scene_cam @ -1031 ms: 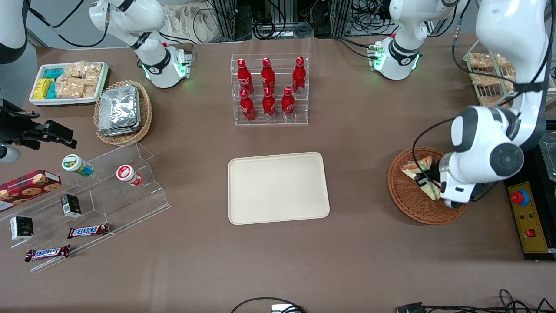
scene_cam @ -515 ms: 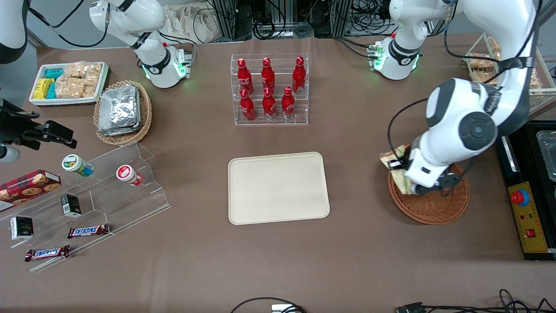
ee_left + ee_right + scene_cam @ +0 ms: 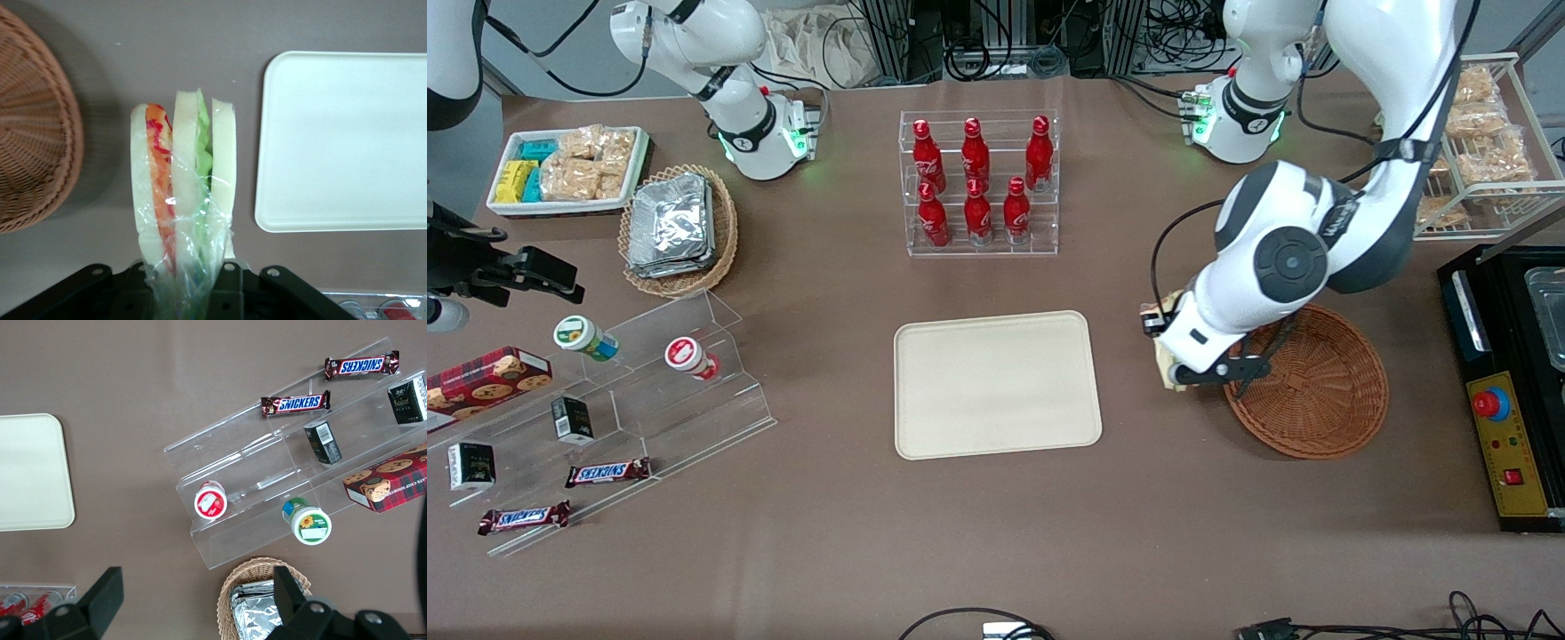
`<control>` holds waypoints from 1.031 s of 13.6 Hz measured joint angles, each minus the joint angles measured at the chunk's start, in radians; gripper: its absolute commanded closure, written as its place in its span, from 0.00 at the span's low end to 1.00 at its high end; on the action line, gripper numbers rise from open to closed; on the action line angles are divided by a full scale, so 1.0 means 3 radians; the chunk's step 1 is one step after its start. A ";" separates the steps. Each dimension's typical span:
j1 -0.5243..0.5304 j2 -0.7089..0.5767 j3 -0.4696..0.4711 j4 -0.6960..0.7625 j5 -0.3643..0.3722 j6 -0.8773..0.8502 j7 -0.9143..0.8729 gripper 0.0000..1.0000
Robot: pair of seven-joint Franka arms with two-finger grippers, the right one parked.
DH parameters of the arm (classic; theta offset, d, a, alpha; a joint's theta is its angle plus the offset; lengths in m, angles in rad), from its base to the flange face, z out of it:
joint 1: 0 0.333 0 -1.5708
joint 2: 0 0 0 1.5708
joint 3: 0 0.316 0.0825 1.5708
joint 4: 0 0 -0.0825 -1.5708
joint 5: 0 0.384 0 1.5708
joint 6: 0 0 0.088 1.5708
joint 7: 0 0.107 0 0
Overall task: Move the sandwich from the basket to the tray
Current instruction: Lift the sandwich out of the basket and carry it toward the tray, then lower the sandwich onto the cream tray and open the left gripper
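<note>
Since the earlier frames I have carried the sandwich (image 3: 181, 193) out of the basket (image 3: 1325, 391); it now hangs above the bare counter (image 3: 1138, 498) between the basket and the tray (image 3: 996, 384), touching neither. My end effector (image 3: 1170, 356) pinches the plastic-wrapped wedge at one end, its orange, red and green filling layers showing between the white bread slices. The basket lies toward my end of the counter. A clear rack of red bottles (image 3: 978, 182) stands farther from the front camera than the tray
</note>
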State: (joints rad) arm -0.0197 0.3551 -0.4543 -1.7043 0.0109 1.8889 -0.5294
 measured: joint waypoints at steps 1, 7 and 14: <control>-0.0050 0.0071 -0.0002 0.0059 0.0001 0.0000 0.0002 0.79; -0.0335 0.0476 -0.0003 0.0327 0.0252 0.0007 -0.0192 0.78; -0.0683 0.1019 -0.0003 0.0612 0.0624 0.0193 -0.0681 0.78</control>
State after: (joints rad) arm -0.2245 0.6609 -0.4551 -1.5208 0.1980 1.9469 -0.7338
